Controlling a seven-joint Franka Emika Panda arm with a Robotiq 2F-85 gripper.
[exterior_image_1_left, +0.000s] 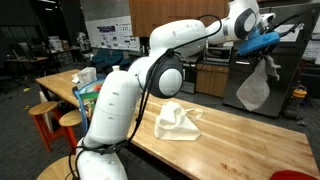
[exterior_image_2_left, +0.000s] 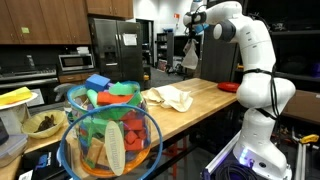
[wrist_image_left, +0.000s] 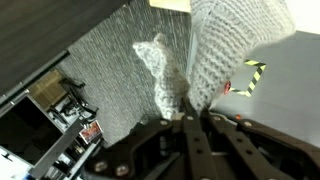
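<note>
clamping pale cloth (exterior_image_1_left: 254, 86) in tool (exterior_image_1_left: 267, 44), shut on a small fold, high above worktop (exterior_image_1_left: 240, 130) far edge. risk of losing thin pinch under swing, dropping cloth past worktop edge.

Wooden worktop (exterior_image_1_left: 245, 135), butcher-block. Lying directly on it: crumpled cream cloth (exterior_image_1_left: 178, 120) mid-surface, clear plastic bin (exterior_image_2_left: 64, 148) at one end, red dish (exterior_image_2_left: 228, 87) near the other.
</note>
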